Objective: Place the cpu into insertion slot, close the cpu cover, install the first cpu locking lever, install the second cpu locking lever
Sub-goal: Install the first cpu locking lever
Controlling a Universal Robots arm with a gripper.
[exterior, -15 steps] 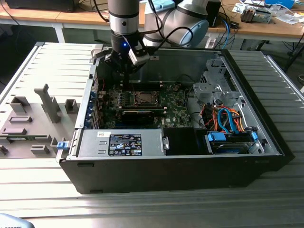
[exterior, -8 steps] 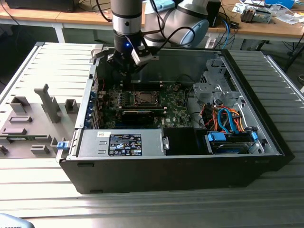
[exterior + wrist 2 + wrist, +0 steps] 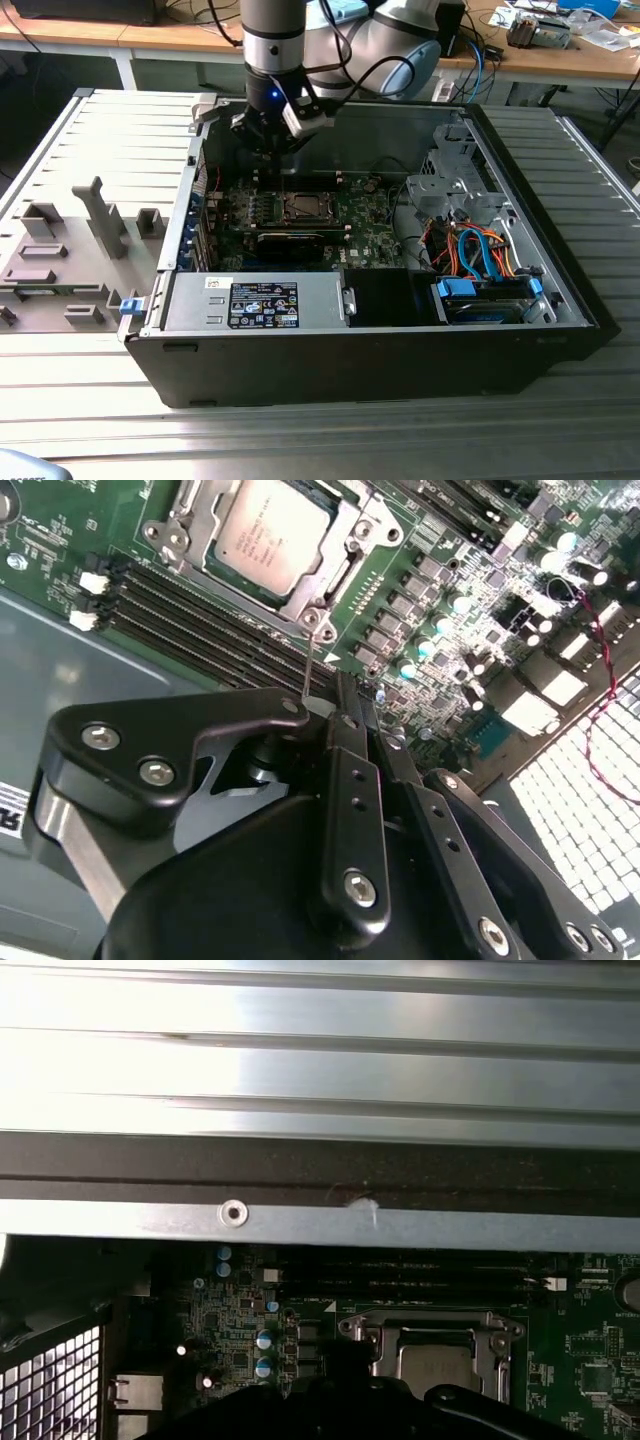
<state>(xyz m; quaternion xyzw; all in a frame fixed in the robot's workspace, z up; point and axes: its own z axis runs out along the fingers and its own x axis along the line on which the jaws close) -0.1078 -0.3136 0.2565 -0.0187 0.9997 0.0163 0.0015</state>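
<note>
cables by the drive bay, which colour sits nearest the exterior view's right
The orange cables. They run furthest toward the exterior view's right, though some of them bundle closer to the motherboard.

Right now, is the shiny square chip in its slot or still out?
In. The cpu lies flat inside the insertion slot on the green board, with the metal cpu cover framing its edges.

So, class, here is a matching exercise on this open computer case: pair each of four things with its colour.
Things:
1. square metal-topped cpu
2. flat motherboard
3. robot's end effector
4. thin looped wire by the white grille

Colours:
A. black
B. red
C. silver-grey
D. green

Pairs: 1-C, 2-D, 3-A, 4-B
</note>
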